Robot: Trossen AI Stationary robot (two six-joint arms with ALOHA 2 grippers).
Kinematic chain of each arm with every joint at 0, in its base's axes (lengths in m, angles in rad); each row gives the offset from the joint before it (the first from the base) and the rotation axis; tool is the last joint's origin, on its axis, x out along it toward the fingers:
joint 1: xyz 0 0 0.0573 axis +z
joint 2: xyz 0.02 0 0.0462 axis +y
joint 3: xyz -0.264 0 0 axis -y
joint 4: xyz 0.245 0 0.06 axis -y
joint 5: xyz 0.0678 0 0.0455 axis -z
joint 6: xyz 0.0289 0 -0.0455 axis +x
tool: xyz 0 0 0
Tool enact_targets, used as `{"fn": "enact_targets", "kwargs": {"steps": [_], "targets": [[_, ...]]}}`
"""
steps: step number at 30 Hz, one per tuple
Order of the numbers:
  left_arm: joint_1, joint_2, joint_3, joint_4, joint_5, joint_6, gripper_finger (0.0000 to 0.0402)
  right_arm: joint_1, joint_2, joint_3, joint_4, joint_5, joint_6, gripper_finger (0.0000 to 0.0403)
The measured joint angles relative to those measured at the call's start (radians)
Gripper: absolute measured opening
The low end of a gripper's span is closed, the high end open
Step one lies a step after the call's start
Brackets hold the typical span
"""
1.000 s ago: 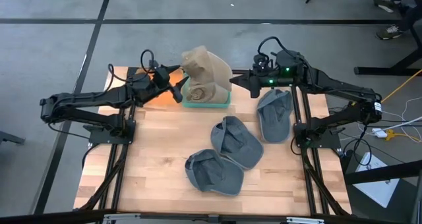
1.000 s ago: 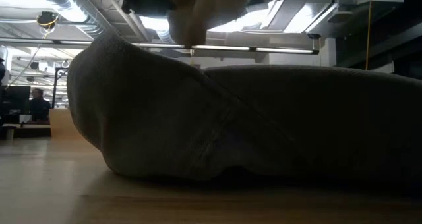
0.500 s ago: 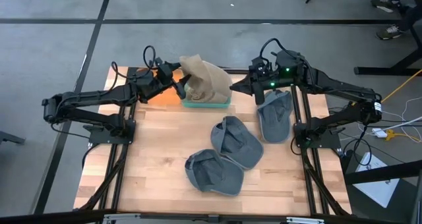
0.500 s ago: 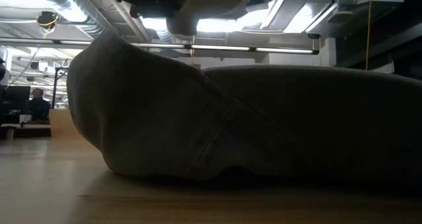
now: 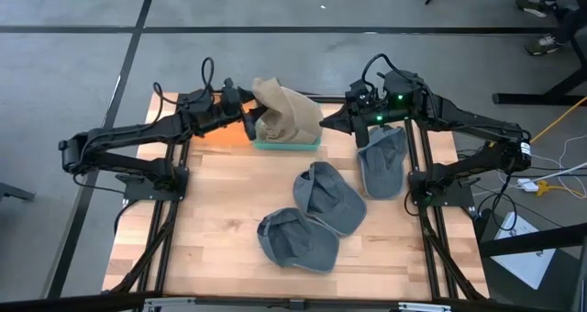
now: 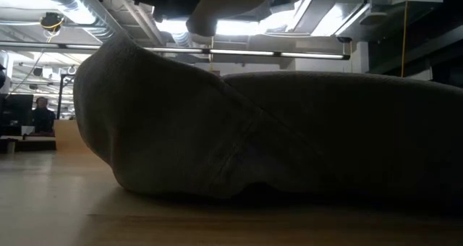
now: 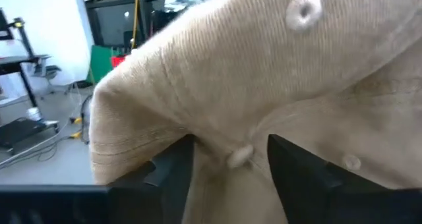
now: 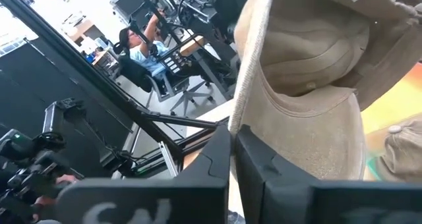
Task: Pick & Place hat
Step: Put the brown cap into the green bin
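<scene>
Overhead, a tan hat (image 5: 286, 117) of ribbed, corduroy-like cloth is held by the right gripper alone above a teal tray (image 5: 289, 142) at the far edge of the desk (image 5: 220, 220), which is made of pale wooden planks. The left gripper (image 5: 249, 124) is closing around the hat's left side, and the right gripper (image 5: 332, 119) is pinched on its right side. More tan cloth is piled in the tray under the held hat.

Three grey hats are seen lying upside down on the wood: one (image 5: 382, 158) beside the right arm's base, one (image 5: 327, 195) at mid-desk, one (image 5: 295, 239) nearer the front, the last two touching.

Only the left wrist view shows the fine ribbing, a stitched eyelet (image 7: 303, 12) and the crown button (image 7: 239, 157), with the dark fingers (image 7: 173, 171) set either side of a fold of the hat (image 7: 264, 85). Only the right wrist view shows the smooth, pale lining of the hat (image 8: 310, 85) and its thin brim edge gripped between nearly closed fingers (image 8: 217, 158); a seated person (image 8: 135, 43) is visible in the room behind. A white tag inside the crown is cut off and unreadable.

At desk level, the view is filled by a dark grey hat (image 6: 275, 137), with only a tan corner (image 6: 217, 7) of the held hat visible above.
</scene>
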Motion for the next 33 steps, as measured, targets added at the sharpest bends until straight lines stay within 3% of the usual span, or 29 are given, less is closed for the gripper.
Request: {"fn": "enact_targets", "kwargs": {"steps": [11, 17, 21, 26, 33], "targets": [[0.024, 0.069, 0.000, 0.077, 0.139, -0.042, 0.0021, 0.000, 0.000, 0.000, 0.021, 0.015, 0.006, 0.0010], [0.025, -0.008, 0.000, 0.052, 0.171, -0.078, 0.0010, -0.006, 0.001, 0.000, -0.009, -0.001, -0.032, 0.0011], [0.030, -0.090, 0.000, -0.058, 0.218, -0.128, 0.0006, -0.018, 0.000, 0.000, -0.025, -0.037, -0.070, 0.0011], [0.064, -0.163, 0.001, -0.177, 0.425, -0.312, 0.0007, -0.049, 0.000, 0.000, -0.033, -0.042, -0.110, 0.0011], [0.112, -0.182, 0.001, -0.188, 0.793, -0.502, 0.0008, -0.090, 0.007, 0.000, -0.040, -0.114, -0.168, 0.0011]]}}
